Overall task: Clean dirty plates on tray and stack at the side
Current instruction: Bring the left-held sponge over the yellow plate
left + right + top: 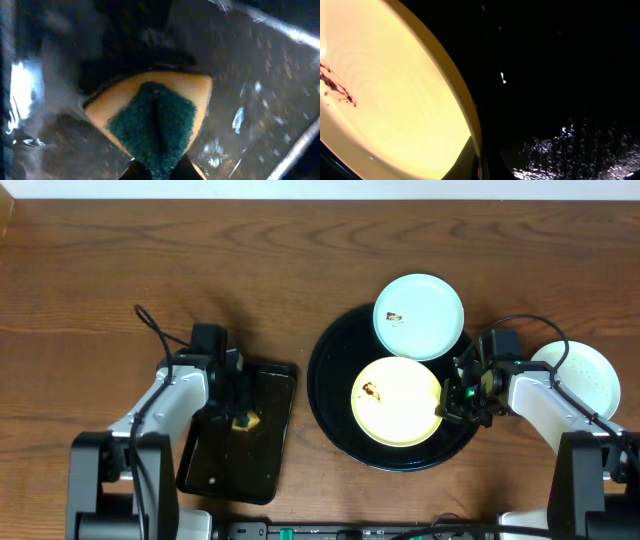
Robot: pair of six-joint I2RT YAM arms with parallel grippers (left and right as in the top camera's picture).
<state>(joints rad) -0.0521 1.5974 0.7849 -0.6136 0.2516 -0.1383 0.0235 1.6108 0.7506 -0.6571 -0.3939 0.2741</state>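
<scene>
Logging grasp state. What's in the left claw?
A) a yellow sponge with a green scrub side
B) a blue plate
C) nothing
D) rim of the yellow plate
A: the left wrist view shows the sponge pinched in the left claw, green side toward the camera, over the rectangular black tray.

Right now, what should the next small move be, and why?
Probably lift the left gripper, shut on the sponge, from the rectangular tray toward the yellow plate: the right gripper pinches its rim, and a brown smear shows on it.
</scene>
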